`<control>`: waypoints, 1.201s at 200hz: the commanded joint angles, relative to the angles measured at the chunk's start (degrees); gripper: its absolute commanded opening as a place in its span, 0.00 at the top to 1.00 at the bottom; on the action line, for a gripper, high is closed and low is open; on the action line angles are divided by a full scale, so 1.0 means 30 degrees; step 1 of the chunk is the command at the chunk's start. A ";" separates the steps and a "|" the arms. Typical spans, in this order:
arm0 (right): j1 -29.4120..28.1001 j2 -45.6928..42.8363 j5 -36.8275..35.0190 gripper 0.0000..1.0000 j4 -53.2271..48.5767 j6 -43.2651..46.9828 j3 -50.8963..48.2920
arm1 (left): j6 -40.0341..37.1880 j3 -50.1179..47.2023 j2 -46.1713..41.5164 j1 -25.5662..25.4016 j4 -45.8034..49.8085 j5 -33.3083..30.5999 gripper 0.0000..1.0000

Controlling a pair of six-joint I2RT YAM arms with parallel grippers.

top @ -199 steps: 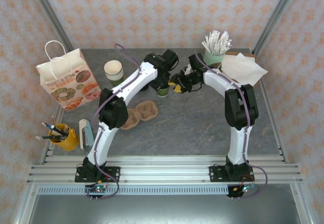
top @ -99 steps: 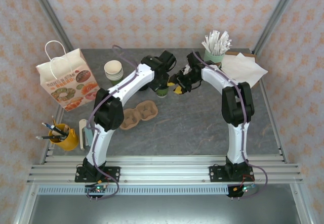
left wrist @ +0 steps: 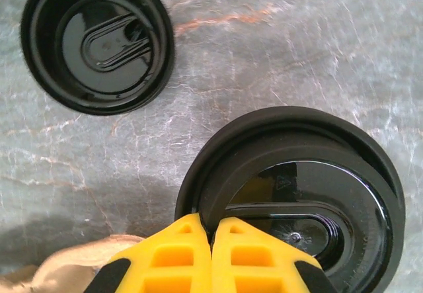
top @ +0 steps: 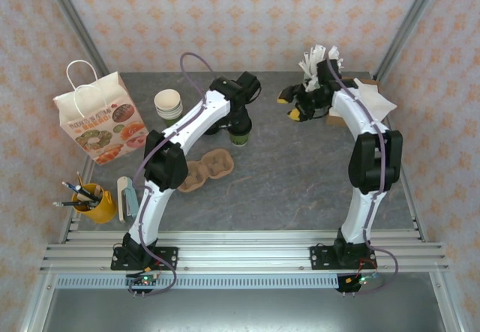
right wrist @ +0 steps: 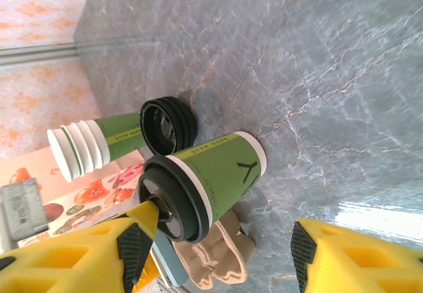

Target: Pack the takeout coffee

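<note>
At the far middle of the table (top: 300, 186), the left arm stretches forward in a long arc, wrist turned down over the takeout coffee (top: 239, 136), which stands upright just beyond the cup carrier (top: 207, 168). The left gripper (left wrist: 211, 225) has its jaws pressed together, gripping nothing, tips on the black lid's near rim. The right gripper (top: 292, 106) is spread wide and empty, near the straw holder (top: 318, 68), with bare tabletop between it and the cup; spare lids (left wrist: 98, 41) sit just beside the cup.
</note>
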State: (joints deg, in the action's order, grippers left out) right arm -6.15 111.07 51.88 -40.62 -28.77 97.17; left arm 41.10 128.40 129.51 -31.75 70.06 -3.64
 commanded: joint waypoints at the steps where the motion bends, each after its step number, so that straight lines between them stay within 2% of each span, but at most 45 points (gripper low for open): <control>1: -0.0147 -0.0267 0.0755 0.34 -0.1473 0.2761 -0.0258 | -0.5425 -0.0766 -0.0997 0.0118 0.0178 0.1866 1.00; 32: -0.0058 -0.0116 0.2506 0.33 -0.2416 0.4397 -0.0639 | -0.9449 -0.0080 -0.0970 0.0094 0.0535 0.2835 1.00; 59: -0.0082 0.0175 0.4090 0.33 -0.2178 0.4644 -0.1196 | -1.2868 -0.0051 -0.0935 0.0049 0.0767 0.5468 1.00; 83: -0.0230 0.0653 0.5081 0.33 -0.2603 0.5274 -0.1332 | -1.4547 -0.1801 -0.2081 -0.0143 -0.1306 0.7208 1.00; 98: -0.0416 0.0878 0.5747 0.34 -0.3129 0.5907 -0.1443 | -1.5811 -0.2981 -0.2807 -0.0394 -0.2652 0.7454 1.00; 111: -0.0560 0.1118 0.6305 0.36 -0.3656 0.6478 -0.1586 | -1.6660 -0.2768 -0.2680 -0.0554 -0.2459 0.7407 1.00; 133: -0.0868 0.1521 0.7001 0.40 -0.3863 0.6699 -0.2089 | -1.7378 -0.1947 -0.2021 -0.0588 -0.1525 0.7987 1.00; 177: -0.1566 0.1972 0.6750 0.45 -0.3618 0.6749 -0.2573 | -1.7615 -0.2458 -0.2156 -0.0637 -0.2729 0.8468 1.00; 216: -0.1609 0.1803 0.5600 0.53 -0.2573 0.5883 -0.3337 | -1.8094 -0.3482 -0.2416 -0.1044 -0.3595 0.6752 1.00; 240: -0.1595 0.1579 0.5187 0.54 -0.2300 0.5787 -0.3796 | -1.8095 -0.3804 -0.2350 -0.1078 -0.3809 0.6802 1.00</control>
State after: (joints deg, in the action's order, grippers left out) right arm -10.79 116.95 70.76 -48.18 -10.96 87.74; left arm -11.66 118.32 123.68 -34.48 61.63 18.63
